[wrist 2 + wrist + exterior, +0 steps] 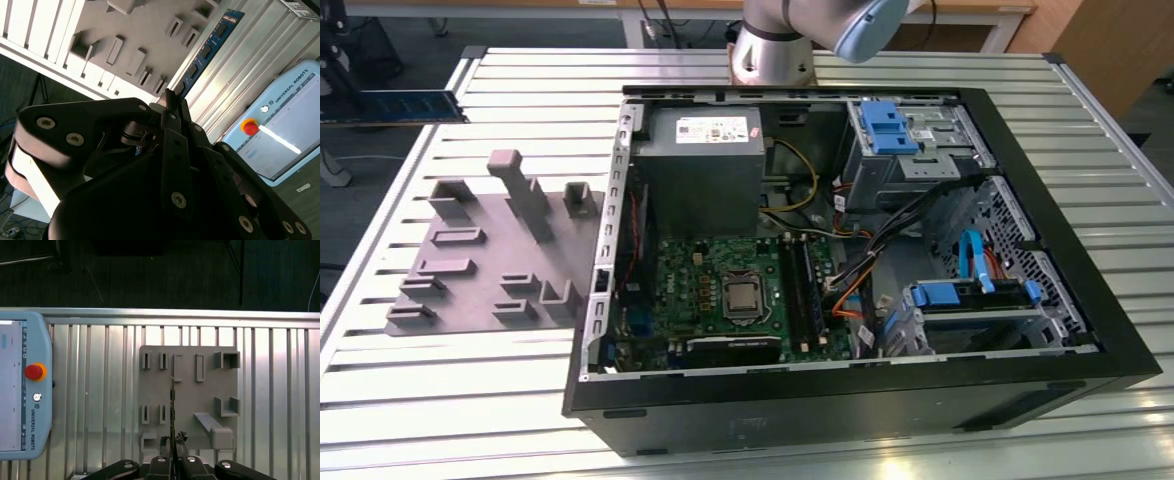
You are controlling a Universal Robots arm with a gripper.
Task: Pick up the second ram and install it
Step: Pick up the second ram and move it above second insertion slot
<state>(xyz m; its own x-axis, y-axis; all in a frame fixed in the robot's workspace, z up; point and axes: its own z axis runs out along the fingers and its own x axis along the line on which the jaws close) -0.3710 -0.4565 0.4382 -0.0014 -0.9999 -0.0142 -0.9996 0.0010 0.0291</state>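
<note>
Second wrist view shows the gripper (pixel 170 100) clenched on the second ram (pixel 210 47): its dark fingers pinch the blue stick near its middle and it juts out free on both sides of the tips. In the first wrist view the stick appears edge-on as a thin line in front of the grey tray (pixel 187 395), so it looks square in the grip rather than skewed. In the exterior view the ram sits at the exterior view's left edge, well apart from the open computer case (pixel 1107 340), so I judge the step in hand to be the carry to the board. With so much of the stick unsupported, a firm pinch and a smooth path matter, since a slip would tilt it. The target is the long dark memory slots (pixel 798 290) on the motherboard (pixel 687 275), just beside the processor socket (pixel 743 297) on the exterior view's right. I cannot tell whether one is already filled or whether the end latches stand open. A good approach would come in from above, clear of the case rim and the loose cables (pixel 881 240) near the slots. The stick's long edge should run parallel to the slot and its notch should match the key, then the push goes straight down, evenly along the length, not rocked from one end
</note>
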